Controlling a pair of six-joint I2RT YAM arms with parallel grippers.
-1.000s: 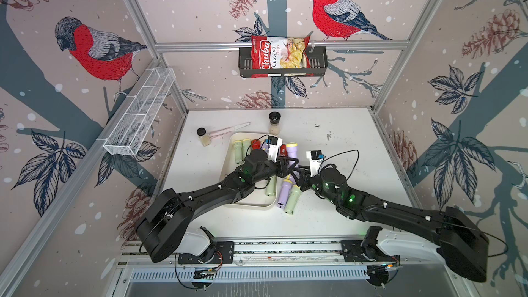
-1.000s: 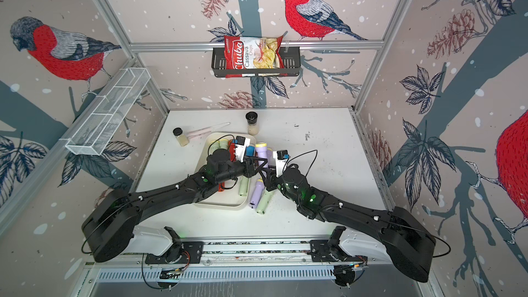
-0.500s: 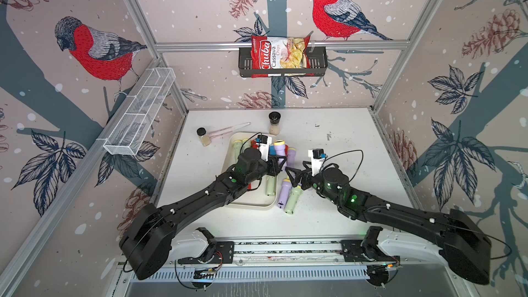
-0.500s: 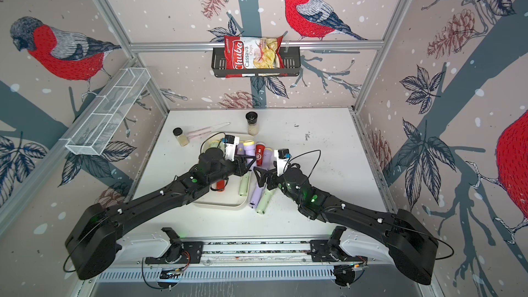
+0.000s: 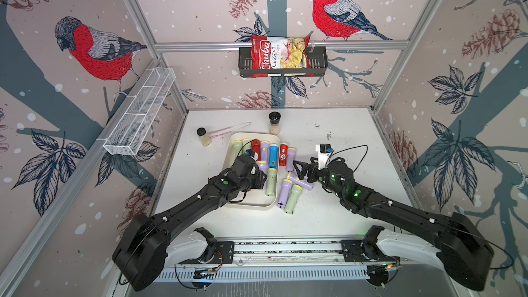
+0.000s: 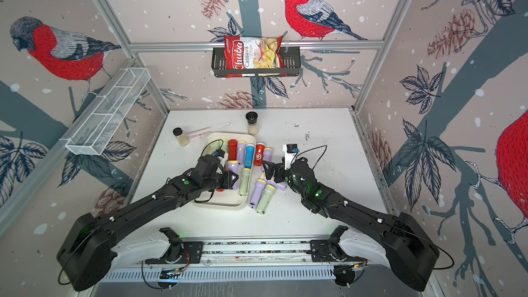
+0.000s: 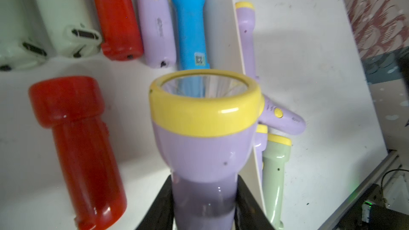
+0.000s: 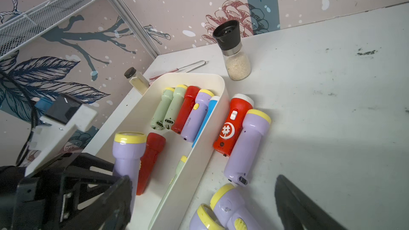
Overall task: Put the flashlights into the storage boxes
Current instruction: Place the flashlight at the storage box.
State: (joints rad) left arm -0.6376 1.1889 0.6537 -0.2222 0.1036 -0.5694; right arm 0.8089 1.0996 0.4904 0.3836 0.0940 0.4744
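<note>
One white bench (image 5: 343, 138) carries the cream-white shallow rectangular plastic tray (image 5: 257, 200), its near corner covered by the left arm (image 5: 200, 198), seven stubby plastic flashlights (image 5: 265, 152) lying inside. The left fingers (image 7: 159, 213) clamp a lilac, yellow-headed flashlight (image 7: 205, 151) over the tray; the right fingers (image 8: 294, 200) gape wide, holding nothing, above five loose ones just outside its wall. Two black-capped glass jars (image 5: 274, 122) stand behind.
</note>
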